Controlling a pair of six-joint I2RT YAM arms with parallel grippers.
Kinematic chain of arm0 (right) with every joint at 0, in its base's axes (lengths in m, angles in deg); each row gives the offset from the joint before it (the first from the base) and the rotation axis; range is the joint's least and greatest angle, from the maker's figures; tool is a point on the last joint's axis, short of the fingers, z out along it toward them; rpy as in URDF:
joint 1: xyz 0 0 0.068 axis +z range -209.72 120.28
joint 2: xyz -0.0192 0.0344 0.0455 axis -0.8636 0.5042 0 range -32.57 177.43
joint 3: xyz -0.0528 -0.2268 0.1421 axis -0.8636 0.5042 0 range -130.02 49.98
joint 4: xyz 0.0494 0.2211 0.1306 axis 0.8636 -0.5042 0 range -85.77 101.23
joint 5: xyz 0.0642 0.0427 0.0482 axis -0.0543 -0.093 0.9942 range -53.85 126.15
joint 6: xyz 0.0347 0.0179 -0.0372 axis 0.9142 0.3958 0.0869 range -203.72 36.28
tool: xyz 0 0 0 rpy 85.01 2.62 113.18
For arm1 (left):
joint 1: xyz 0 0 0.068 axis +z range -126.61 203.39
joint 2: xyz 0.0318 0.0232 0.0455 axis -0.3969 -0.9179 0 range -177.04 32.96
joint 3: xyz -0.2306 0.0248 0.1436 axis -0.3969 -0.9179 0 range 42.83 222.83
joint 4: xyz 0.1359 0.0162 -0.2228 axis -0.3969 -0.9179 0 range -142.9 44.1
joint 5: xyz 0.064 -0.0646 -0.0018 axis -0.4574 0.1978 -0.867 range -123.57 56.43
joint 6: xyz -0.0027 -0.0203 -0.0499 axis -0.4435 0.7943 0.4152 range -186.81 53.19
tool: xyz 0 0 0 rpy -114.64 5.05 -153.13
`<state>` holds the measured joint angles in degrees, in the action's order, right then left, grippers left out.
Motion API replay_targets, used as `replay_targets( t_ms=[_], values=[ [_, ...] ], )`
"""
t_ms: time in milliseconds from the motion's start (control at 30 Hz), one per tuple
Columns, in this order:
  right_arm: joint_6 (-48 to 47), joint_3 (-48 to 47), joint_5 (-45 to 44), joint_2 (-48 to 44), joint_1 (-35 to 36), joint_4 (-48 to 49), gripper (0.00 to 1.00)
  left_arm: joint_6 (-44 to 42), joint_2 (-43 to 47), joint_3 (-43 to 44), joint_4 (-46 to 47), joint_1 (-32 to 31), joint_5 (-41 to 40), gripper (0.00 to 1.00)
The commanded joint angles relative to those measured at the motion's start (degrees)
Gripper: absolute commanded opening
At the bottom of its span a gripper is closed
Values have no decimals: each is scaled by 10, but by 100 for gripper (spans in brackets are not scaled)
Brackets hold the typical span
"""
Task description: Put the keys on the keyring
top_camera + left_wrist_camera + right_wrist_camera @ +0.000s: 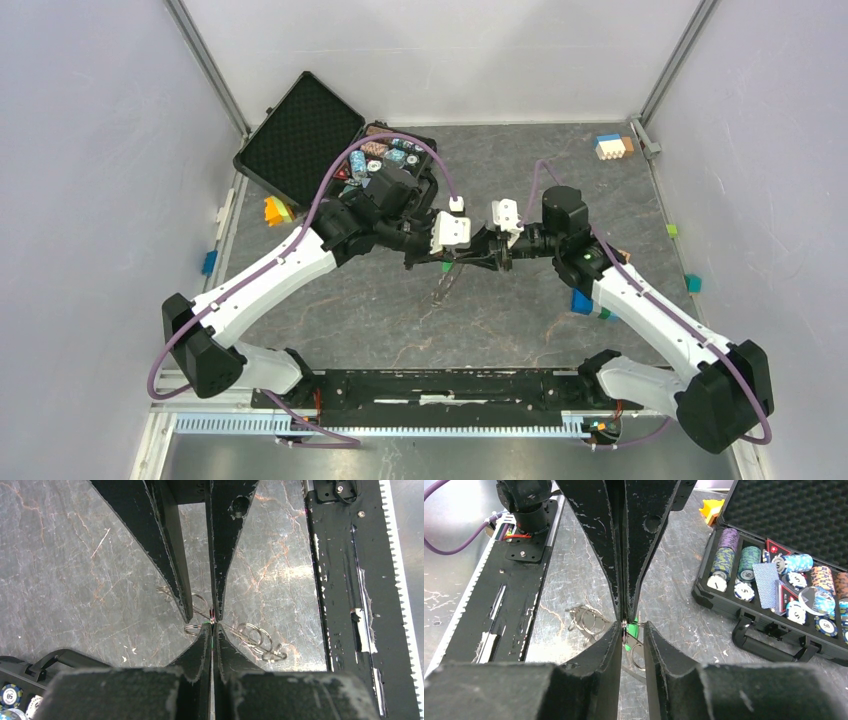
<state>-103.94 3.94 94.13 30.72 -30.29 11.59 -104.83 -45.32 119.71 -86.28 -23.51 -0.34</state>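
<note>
left gripper (212, 627) pinches shut on the green-headed key (637, 626); right gripper (633, 628), narrow, is closing on the keyring (625, 630). poker chip case (300, 135) sits at 11 o'clock.

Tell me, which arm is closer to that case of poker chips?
Left. The left arm passes right over the front edge of the poker chip case in the top view. The right arm reaches in from the other side and lies well to the case's right.

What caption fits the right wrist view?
Left tool meets right tool at the keyring and green key; chip case beside.
</note>
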Motion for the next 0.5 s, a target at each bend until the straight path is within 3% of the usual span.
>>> replay_targets(
  t_ms=[0,167,333,467],
  values=[
    [7,-14,0,5,4,22,26,-8,-4,26,14,-4,11,2],
    [8,-12,-1,7,6,25,21,-7,-4,27,14,-5,11,2],
    [4,-9,-7,5,6,25,6,-6,-4,27,14,-4,10,2],
    [4,-6,-9,4,7,28,0,8,3,19,37,-4,4,2]
  ],
)
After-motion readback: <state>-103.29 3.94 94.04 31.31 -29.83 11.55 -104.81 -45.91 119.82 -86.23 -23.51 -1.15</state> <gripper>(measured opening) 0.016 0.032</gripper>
